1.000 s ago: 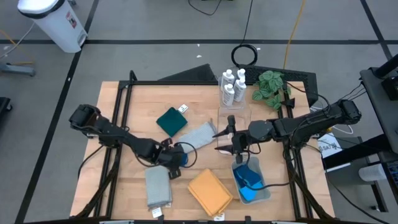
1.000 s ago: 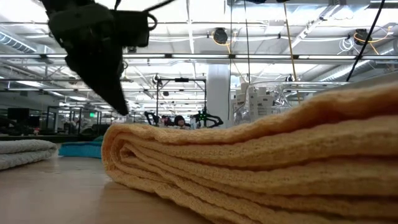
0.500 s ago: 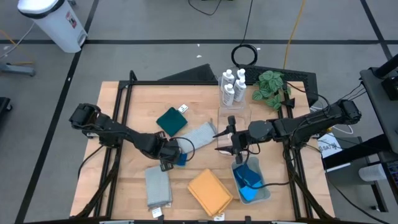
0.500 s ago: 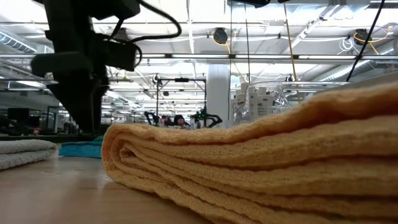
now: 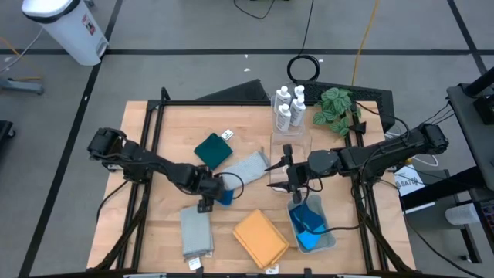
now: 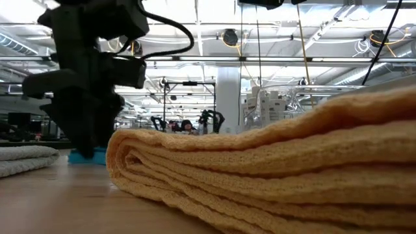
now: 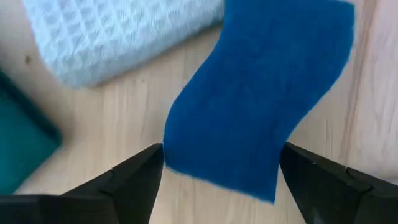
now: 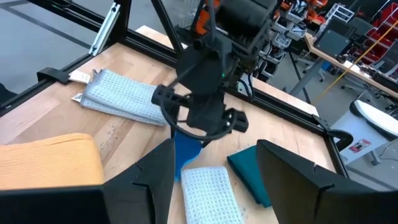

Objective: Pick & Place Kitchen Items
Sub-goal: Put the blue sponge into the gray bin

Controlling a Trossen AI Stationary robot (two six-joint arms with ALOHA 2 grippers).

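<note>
Blue sponge (image 7: 261,93) between grey cloth (image 7: 118,34) and orange cloth (image 5: 261,238)

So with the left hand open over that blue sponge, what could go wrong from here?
1. The left hand straddles the blue sponge, which looks bent rather than flat; closing could catch only an edge.
2. The pale grey cloth lies right beside the sponge, so a finger might snag it.
3. The right hand hovers by the tray; the arms may crowd each other there.
</note>
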